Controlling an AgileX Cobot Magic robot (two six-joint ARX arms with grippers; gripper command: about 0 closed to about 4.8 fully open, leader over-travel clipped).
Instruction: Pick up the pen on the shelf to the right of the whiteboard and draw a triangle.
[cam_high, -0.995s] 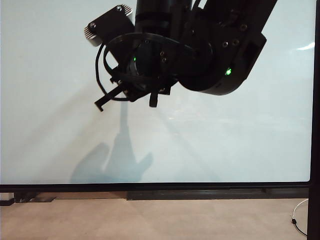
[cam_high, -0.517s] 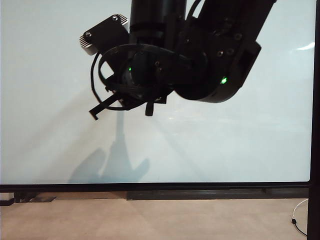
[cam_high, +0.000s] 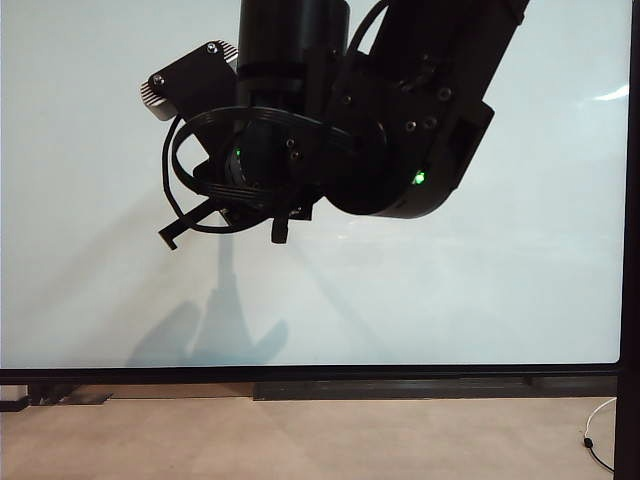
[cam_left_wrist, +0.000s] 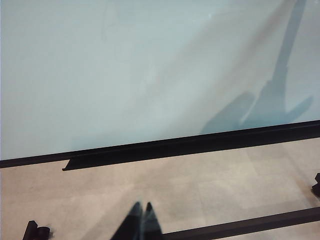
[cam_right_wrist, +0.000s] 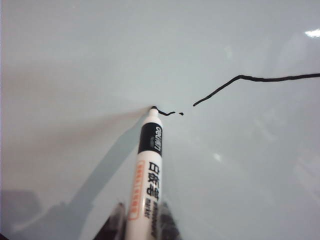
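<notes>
Pen (cam_right_wrist: 148, 175) is clamped between the 2 fingers of the right gripper (cam_right_wrist: 140, 222), tip pressed on the whiteboard (cam_right_wrist: 75, 60) at a short squiggle of black line (cam_right_wrist: 260, 78), a gap, then a longer stroke toward the right edge of the right wrist view. In the exterior view that arm fills the upper middle of the board. Left gripper (cam_left_wrist: 140, 222) sits at the bottom of its view, fingertips together, nothing in it.
</notes>
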